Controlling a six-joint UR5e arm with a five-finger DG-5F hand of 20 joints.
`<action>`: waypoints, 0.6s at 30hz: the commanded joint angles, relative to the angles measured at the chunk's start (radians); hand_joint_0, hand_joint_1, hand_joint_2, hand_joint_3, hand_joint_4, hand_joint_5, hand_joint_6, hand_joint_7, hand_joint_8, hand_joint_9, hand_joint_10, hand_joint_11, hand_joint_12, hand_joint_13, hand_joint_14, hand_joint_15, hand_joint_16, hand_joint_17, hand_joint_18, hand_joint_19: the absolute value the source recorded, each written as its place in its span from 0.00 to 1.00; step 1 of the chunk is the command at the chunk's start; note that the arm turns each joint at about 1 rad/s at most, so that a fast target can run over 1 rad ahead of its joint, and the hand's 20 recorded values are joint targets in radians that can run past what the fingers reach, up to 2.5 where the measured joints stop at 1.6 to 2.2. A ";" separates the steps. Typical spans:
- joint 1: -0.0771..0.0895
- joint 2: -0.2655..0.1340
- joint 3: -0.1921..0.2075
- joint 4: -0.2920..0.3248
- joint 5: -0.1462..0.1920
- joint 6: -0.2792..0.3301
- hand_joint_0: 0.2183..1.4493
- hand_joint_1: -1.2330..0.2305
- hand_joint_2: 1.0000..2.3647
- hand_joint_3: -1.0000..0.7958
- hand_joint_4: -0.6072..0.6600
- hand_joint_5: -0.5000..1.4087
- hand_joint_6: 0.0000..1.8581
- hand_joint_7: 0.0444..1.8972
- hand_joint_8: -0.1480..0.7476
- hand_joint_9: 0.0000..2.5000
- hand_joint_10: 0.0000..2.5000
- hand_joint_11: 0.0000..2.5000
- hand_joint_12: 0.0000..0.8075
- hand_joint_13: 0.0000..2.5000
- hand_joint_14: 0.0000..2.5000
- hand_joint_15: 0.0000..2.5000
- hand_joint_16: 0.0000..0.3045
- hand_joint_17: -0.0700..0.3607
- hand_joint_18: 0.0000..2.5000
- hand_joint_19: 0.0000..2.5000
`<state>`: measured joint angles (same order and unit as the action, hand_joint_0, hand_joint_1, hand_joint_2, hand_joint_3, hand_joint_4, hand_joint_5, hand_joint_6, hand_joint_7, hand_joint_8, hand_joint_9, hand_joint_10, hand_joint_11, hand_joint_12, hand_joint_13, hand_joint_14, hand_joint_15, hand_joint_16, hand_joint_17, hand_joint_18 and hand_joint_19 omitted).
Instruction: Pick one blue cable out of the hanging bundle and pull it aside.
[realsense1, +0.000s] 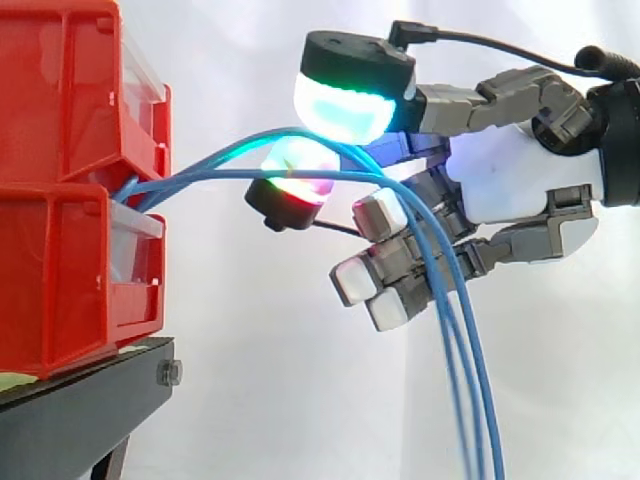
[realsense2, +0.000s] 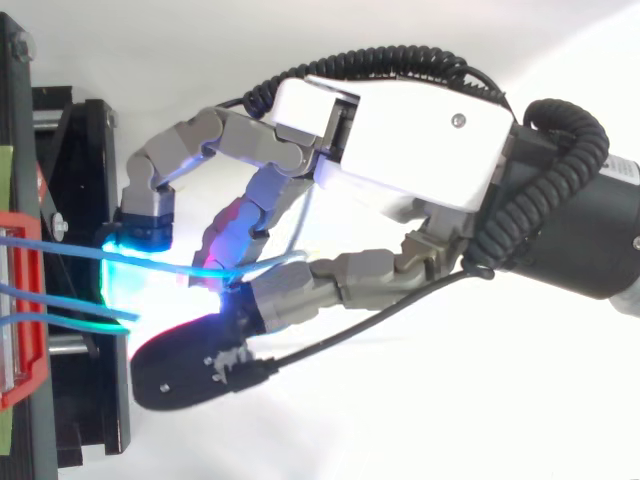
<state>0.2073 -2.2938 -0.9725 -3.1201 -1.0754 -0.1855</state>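
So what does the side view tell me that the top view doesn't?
Side view: the blue cables arch up out of the stacked red bins, then hang down past the hand. Top view: the cables leave the bin spaced apart, and one runs off toward the hand. Both: the cables, the bins, the black stand and the hand among the cables.

My hand (realsense1: 510, 185) is white in the palm, and its fingers (realsense1: 500, 95) are grey. One pad (realsense1: 345, 105) glows pale blue-green under a black cap. Another pad (realsense1: 298, 172) glows green, pink and red. The cables (realsense1: 452, 300) are blue. The bins (realsense1: 70, 180) are red, the stand (realsense1: 80, 410) is black, and the curtain (realsense1: 250, 380) is white.
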 joint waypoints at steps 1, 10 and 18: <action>0.000 0.000 0.000 0.000 0.000 0.000 0.41 0.21 0.00 0.28 0.39 0.21 0.50 0.52 0.44 0.50 0.01 0.31 0.38 0.38 0.01 0.23 0.15 0.40 0.33 0.20; 0.000 -0.001 -0.002 -0.002 0.000 0.001 0.27 0.30 0.00 0.28 0.46 0.21 0.50 0.46 0.46 0.51 0.01 0.30 0.41 0.39 0.01 0.23 0.16 0.41 0.34 0.21; 0.000 -0.001 -0.002 -0.003 0.005 0.003 0.21 0.48 0.00 0.28 0.51 0.22 0.47 0.45 0.50 0.53 0.01 0.29 0.45 0.40 0.01 0.22 0.18 0.46 0.36 0.21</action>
<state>0.2070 -2.2947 -0.9737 -3.1218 -1.0737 -0.1835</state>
